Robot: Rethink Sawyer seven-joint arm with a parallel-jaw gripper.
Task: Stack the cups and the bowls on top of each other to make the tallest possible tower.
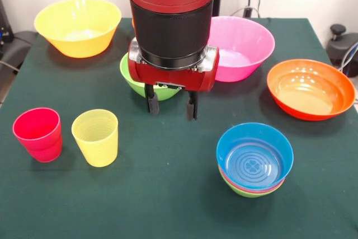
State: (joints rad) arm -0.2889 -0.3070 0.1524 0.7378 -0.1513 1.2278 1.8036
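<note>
My gripper (172,106) hangs open and empty above the table's middle, in front of a green bowl (134,79) that the arm partly hides. A red cup (38,134) and a translucent yellow cup (96,137) stand upright side by side at the near left. The tower (254,162) stands at the near right: a blue bowl on top, a red rim under it, a light-green bowl lowest. A yellow-orange bowl (78,26) stands at the far left, a pink bowl (241,47) behind the gripper to the right, an orange bowl (310,89) at the right.
The dark green tablecloth (168,194) covers the table. Dark equipment and cables (341,46) stand beyond the table's far right corner.
</note>
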